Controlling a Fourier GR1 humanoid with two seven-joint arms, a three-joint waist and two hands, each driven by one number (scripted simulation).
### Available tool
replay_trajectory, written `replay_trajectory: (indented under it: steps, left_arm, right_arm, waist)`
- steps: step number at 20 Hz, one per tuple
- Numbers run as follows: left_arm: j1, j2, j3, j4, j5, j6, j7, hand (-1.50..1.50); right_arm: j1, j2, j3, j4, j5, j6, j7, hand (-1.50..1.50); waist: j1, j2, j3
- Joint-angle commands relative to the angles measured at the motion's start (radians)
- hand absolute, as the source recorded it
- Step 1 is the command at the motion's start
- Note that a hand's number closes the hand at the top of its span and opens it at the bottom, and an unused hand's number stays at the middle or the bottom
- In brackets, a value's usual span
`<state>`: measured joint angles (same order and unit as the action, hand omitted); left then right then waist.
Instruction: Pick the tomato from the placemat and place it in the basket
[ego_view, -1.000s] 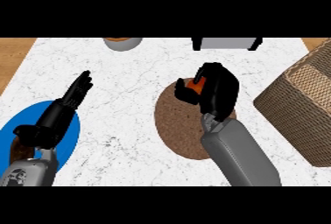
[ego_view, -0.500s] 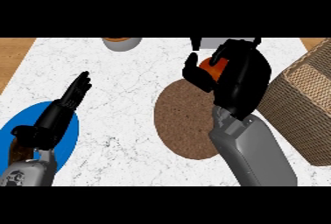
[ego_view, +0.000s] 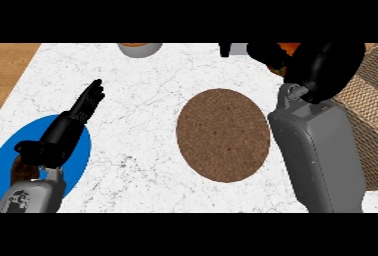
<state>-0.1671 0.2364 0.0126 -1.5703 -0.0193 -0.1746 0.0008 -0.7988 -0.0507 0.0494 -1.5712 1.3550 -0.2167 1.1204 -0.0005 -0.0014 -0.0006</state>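
From my seat I see a white marbled bench (ego_view: 155, 95) with a strip of wood showing at its left edge. A round brown placemat (ego_view: 223, 134) lies in the middle of it, bare on top. A blue plate (ego_view: 77, 150) sits at the lower left, partly under my left arm. At the top edge there is a grey bowl-like thing (ego_view: 139, 48) with something orange-brown in it, and a dark-and-grey object (ego_view: 235, 48) that I cannot identify.

The right robot hand (ego_view: 321, 67) is up at the top right, curled around the tomato (ego_view: 290, 49); only a sliver of orange-red shows between the black fingers. It hangs near the woven basket (ego_view: 363, 107), whose wall shows at the right edge, mostly behind my forearm.

I judge the pick done: the tomato is off the mat and in my grasp. What is left is carrying it over the basket's opening and letting go. I cannot tell from here whether it is already above the rim.

The left robot hand (ego_view: 81, 107) rests at the left over the bench, fingers straight, holding nothing.
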Motion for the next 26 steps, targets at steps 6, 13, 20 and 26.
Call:
replay_trajectory:
  steps: [6, 13, 20, 26]
  left_arm:
    - [-0.047, -0.006, 0.016, 0.027, -0.008, 0.007, 0.011, 0.00]
    - [-0.033, 0.001, 0.020, 0.021, -0.006, -0.018, 0.021, 0.00]
    - [0.009, -0.028, 0.012, -0.058, -0.004, -0.018, 0.041, 0.00]
    - [0.013, -0.003, 0.039, -0.007, -0.015, -0.042, -0.020, 0.00]
  right_arm:
    - [-0.133, -0.154, -0.263, 0.126, -0.017, -0.030, -0.009, 1.50]
    - [-0.084, -0.294, -0.399, 0.181, -0.073, -0.080, -0.119, 1.50]
    - [0.059, -0.286, -0.424, 0.160, -0.151, -0.114, -0.147, 1.50]
    - [0.184, -0.357, -0.522, 0.238, -0.304, -0.225, -0.335, 1.50]
  waist:
    - [0.004, 0.005, 0.000]
    - [0.002, 0.003, 0.001]
    - [0.004, 0.001, 0.001]
    - [0.004, 0.002, 0.001]
